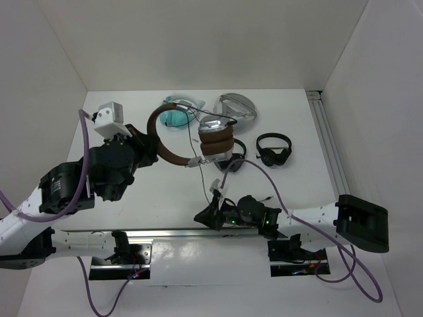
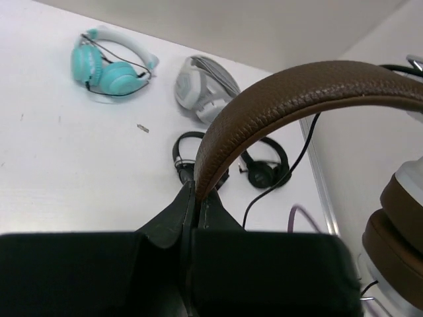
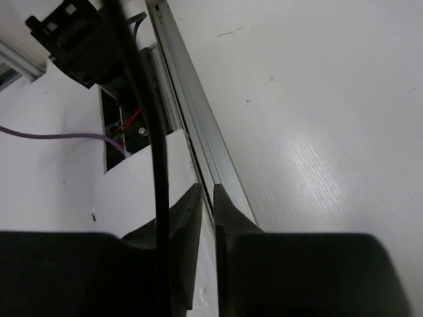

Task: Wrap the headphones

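The headphones (image 1: pixel 198 142) have a brown headband (image 2: pixel 297 89) and silver earcups with brown pads (image 1: pixel 217 139). They are lifted above the table. My left gripper (image 1: pixel 149 148) is shut on the headband, which rises from between the fingertips in the left wrist view (image 2: pixel 197 188). The thin black cable (image 2: pixel 301 155) hangs down from the earcups toward my right gripper (image 1: pixel 201 214). In the right wrist view the right gripper (image 3: pixel 207 188) is shut with only a slit between the tips, and the cable (image 3: pixel 155 132) runs past the outside of its left finger.
A teal pair (image 1: pixel 175 117) and a grey-white pair (image 1: pixel 236 109) lie at the back. Two small black pairs (image 1: pixel 274 150) (image 1: pixel 232 158) lie right of centre. Aluminium rails run along the right side (image 1: pixel 327 142) and the near edge (image 1: pixel 172 231).
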`<control>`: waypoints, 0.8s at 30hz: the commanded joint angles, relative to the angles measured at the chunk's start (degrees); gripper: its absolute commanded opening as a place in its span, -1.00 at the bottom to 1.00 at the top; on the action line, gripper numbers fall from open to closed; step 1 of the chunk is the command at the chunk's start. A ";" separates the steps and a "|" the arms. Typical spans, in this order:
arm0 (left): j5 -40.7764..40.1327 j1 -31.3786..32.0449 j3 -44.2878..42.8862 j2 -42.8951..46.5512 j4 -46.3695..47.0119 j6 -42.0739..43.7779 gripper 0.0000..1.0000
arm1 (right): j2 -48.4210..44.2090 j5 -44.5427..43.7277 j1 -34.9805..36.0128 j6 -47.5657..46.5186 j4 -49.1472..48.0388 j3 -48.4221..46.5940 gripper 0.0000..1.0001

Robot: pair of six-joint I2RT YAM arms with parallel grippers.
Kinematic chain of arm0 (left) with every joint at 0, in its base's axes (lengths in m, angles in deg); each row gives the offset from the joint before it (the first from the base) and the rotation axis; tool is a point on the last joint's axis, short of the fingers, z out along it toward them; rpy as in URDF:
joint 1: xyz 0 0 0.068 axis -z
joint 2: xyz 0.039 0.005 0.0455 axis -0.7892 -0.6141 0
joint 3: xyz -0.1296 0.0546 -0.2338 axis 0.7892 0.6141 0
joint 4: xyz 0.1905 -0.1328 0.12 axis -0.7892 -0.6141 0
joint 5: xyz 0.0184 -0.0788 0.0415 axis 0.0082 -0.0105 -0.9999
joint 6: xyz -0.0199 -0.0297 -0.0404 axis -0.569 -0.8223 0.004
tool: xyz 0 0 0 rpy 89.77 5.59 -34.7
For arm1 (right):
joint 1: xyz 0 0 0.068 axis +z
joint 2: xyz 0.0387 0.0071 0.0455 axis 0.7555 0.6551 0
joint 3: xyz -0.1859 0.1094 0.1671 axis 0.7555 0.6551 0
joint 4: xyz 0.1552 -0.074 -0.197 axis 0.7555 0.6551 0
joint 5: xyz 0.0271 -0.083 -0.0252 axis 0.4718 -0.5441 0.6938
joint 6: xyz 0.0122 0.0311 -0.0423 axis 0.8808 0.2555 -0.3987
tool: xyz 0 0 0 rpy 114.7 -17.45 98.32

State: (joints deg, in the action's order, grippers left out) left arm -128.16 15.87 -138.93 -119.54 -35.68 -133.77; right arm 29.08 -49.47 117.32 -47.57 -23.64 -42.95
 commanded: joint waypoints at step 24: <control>0.31 -33.79 7.23 -8.60 -7.39 -12.22 -1.00 | 13.84 -42.50 33.35 -6.86 26.49 -27.89 -1.00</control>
State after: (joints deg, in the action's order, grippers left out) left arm -127.57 -16.65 -132.11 -127.98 -44.42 -141.18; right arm 41.54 -87.94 148.79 -52.32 -2.07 -66.65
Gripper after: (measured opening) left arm 0.079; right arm 0.009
